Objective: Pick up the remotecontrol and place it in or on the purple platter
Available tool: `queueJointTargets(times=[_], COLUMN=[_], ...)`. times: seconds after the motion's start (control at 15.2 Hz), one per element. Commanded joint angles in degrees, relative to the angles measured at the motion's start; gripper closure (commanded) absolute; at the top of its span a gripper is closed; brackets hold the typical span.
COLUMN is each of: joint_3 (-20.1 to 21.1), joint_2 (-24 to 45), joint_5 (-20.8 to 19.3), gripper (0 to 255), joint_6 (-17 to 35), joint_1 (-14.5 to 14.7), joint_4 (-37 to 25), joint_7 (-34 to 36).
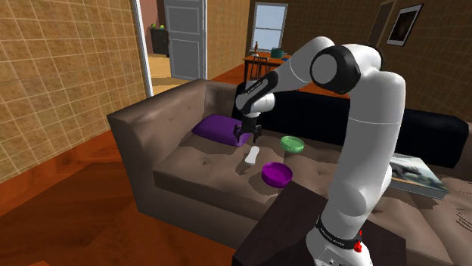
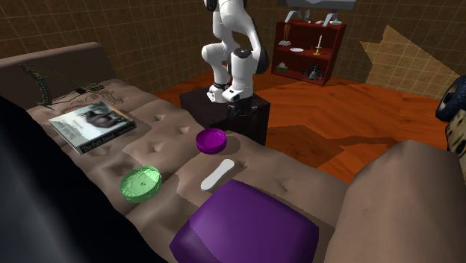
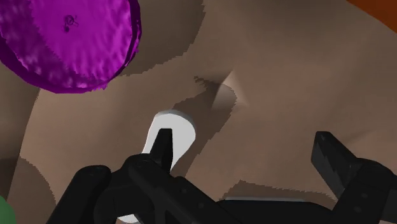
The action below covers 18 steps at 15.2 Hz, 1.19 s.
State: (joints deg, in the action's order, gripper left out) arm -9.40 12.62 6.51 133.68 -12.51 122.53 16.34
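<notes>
Both fingers of my end effector stand far apart, and nothing is held between them. It hangs high over the brown sofa, well above the white remote.

From my wrist view, one finger covers part of the remote. The other finger is off to the side, over bare sofa. Neither finger touches the remote.

The remote lies flat on the sofa seat. It sits between the purple bowl and the big purple cushion. It is near the bowl but not touching it.

In the second exterior view, the remote is just beyond the cushion. The purple bowl is a little past it, and a green bowl sits off to the side. A book lies farther along the seat.
</notes>
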Motion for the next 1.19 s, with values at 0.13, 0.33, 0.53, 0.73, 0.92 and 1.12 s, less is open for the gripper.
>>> queueJointTargets(times=[0.13,0.33,0.53,0.73,0.92,1.12], joint_3=[-0.9,-1.4,-1.8,-2.1,-2.5,-2.7], joint_2=[7.6,13.4,19.1,24.7,30.4,35.5], joint_5=[2.1,3.7,5.3,6.8,8.1,9.2], gripper=[0,0,0,0,0,0], joint_6=[2.1,3.0,3.5,3.6,3.4,2.9], joint_1=[-1.8,-3.4,-5.2,-7.1,-9.2,-11.1], joint_4=[-5.2,-9.7,-14.6,-19.9,-25.5,-30.9], joint_7=[1.1,1.8,2.6,3.6,4.8,6.0])
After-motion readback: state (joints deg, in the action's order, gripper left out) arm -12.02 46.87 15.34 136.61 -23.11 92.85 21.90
